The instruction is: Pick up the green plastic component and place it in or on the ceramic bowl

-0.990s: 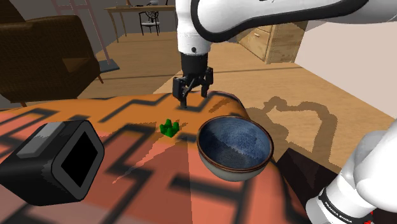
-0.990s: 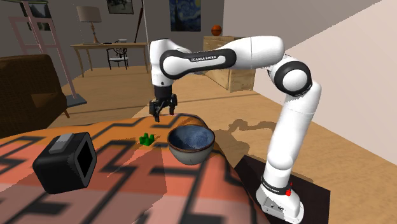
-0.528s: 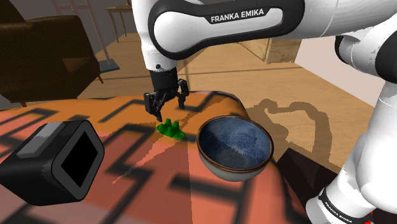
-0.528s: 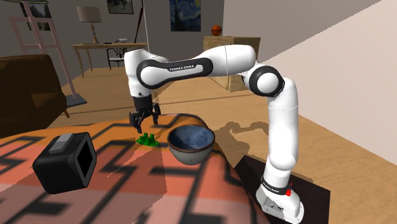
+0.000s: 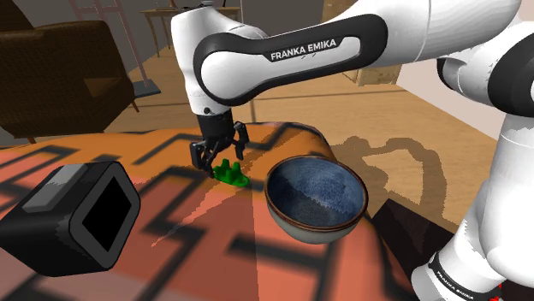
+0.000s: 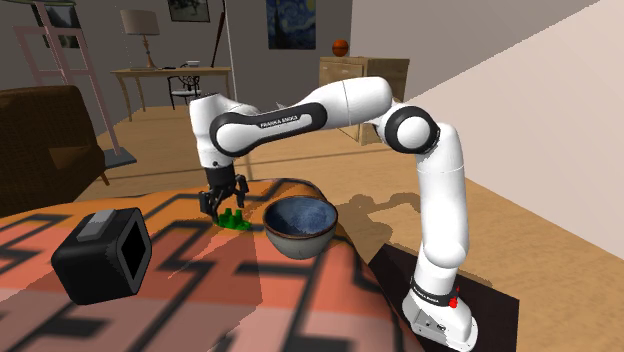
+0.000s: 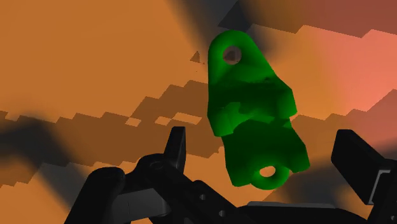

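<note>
The all-black two-finger gripper [image 5: 219,159] has sunk lower, fingers wide astride the glossy green two-holed component [image 7: 254,111].

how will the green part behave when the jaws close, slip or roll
Probably stiff: the green part looks like a solid lump with holed tabs at both ends. Its flat tabs make rolling unlikely. Its lumpy, uneven sides may let it twist or slip.
</note>
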### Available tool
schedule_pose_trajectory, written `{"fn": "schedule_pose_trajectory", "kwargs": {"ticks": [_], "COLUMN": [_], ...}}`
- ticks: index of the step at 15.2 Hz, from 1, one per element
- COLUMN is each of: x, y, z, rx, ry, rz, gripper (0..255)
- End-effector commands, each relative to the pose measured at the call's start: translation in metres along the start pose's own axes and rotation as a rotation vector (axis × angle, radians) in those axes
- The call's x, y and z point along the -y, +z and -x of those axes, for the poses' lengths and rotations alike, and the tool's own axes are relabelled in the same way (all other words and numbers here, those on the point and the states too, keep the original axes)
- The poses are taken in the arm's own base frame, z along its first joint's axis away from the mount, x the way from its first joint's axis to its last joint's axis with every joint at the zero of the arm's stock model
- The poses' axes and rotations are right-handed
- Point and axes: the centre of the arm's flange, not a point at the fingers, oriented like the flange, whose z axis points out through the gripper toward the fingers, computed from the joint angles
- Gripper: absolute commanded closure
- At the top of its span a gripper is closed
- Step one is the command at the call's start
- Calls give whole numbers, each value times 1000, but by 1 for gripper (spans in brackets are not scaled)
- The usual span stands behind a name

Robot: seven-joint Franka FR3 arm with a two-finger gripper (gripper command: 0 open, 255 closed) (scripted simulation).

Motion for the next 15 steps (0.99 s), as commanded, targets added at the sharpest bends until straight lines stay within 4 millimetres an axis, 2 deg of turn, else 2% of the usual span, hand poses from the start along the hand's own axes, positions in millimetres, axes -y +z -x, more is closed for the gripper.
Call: {"fn": "schedule_pose_trajectory", "kwargs": {"ticks": [1,8,9,15], "x": [0,0,0,0], "y": [7,7,7,9], "z": [1,1,1,0], "rx": [0,0,0,0], "ry": [0,0,0,0], "rz": [0,0,0,0], "gripper": [0,0,255,255]}}
